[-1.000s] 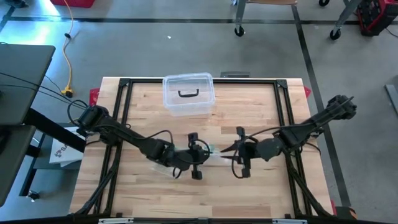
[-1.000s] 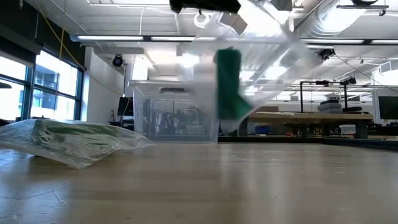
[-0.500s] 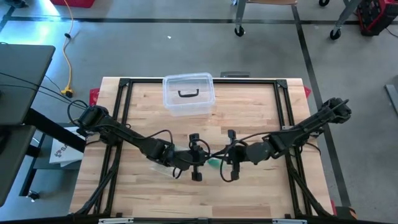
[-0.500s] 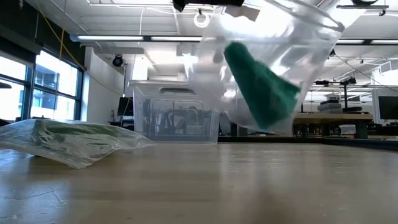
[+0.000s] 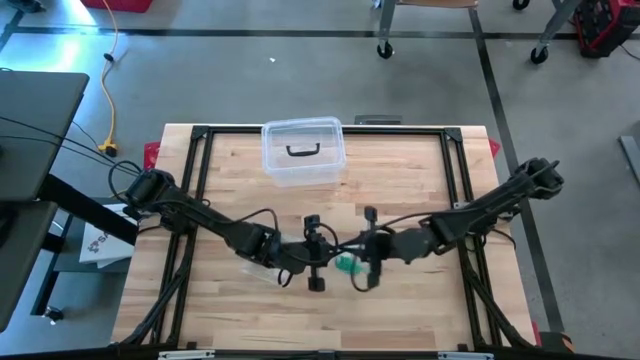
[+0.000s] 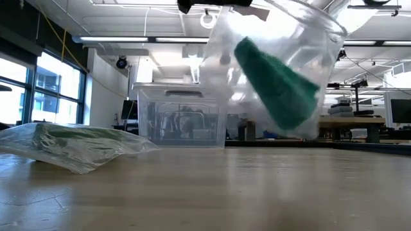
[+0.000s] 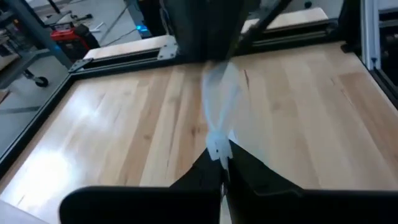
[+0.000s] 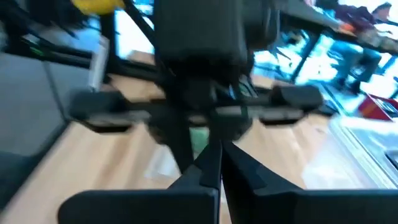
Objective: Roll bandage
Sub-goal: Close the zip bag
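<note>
A clear plastic bag [image 6: 276, 70] with a green bandage roll [image 6: 276, 83] inside hangs in the air over the table's middle, between my two grippers. My left gripper [image 5: 333, 258] comes from the table's left and is shut on the bag. My right gripper [image 5: 357, 262] comes from the right and faces it, shut on the same bag. From above the roll [image 5: 346, 265] shows green between them. It lies slanting in the bag. A second bag with green bandage [image 6: 70, 146] lies flat on the table. My left gripper pinches a bunched edge of the clear bag [image 7: 217, 142] between its two fingers, coming nearly level from the table's left. The bag is clear of the table. My right gripper is shut on the bag from the table's right, slanting slightly down. Its own fingers [image 8: 205, 171] hide which part of the bag they have.
A clear lidded box [image 5: 303, 152] stands at the table's far edge, also seen in the low view [image 6: 183, 122]. The second bag [image 5: 262, 270] lies under my left arm. A black frame [image 5: 200, 135] runs around the wooden table.
My right gripper has moved toward the table's left, up to my left gripper and the bag, and now holds the bag. The bag has spread wider, and the green roll inside has tipped from upright to slanting.
</note>
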Motion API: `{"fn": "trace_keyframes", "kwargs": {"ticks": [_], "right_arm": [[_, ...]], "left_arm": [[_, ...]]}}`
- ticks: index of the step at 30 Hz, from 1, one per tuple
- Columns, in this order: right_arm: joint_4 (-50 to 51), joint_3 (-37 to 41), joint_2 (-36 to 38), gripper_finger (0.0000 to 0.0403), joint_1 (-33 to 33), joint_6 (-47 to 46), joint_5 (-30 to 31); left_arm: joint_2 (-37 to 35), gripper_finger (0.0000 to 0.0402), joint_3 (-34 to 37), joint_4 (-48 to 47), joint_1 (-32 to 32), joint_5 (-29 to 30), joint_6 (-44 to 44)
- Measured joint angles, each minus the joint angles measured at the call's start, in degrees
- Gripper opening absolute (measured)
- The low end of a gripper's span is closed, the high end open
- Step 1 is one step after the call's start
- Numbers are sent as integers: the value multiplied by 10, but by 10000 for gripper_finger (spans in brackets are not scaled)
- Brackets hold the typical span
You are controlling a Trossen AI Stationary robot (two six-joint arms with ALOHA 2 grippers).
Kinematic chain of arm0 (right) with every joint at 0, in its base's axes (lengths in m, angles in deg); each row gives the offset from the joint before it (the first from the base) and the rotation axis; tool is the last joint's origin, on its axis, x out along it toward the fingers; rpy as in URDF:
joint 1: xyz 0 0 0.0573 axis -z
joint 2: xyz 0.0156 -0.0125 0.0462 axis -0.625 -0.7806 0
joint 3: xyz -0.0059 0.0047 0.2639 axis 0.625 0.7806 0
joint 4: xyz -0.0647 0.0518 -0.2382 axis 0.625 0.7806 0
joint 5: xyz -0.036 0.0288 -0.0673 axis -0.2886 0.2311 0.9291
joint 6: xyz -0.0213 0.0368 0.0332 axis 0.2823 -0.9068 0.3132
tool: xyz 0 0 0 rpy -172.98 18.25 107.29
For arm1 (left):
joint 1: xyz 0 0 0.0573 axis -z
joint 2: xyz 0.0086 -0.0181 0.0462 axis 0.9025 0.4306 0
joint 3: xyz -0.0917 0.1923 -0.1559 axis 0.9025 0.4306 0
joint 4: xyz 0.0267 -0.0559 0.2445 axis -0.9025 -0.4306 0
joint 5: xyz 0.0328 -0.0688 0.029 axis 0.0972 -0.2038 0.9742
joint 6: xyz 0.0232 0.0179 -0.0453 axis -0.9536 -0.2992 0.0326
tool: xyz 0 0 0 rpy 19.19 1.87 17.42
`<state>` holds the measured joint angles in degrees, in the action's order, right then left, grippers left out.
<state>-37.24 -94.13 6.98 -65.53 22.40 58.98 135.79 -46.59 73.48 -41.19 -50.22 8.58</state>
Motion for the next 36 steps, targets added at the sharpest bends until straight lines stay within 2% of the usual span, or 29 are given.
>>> {"fn": "trace_keyframes", "kwargs": {"ticks": [9, 19, 25, 33, 36], "right_arm": [[45, 1, 2, 0, 8, -53, -37], [37, -1, -49, 0, 33, -65, -74], [35, -1, -52, 0, 43, -62, -133], [44, 1, -5, 1, 42, -52, -132], [46, 1, 7, 15, 40, -61, -133]], "left_arm": [[0, 0, 0, -1, 0, 0, 0], [2, 0, 3, -15, 0, -9, 1], [2, 0, 4, -12, 1, -15, 0], [0, 0, -1, -14, -1, -4, 21], [-1, 0, -2, -15, -1, -4, 21]]}}
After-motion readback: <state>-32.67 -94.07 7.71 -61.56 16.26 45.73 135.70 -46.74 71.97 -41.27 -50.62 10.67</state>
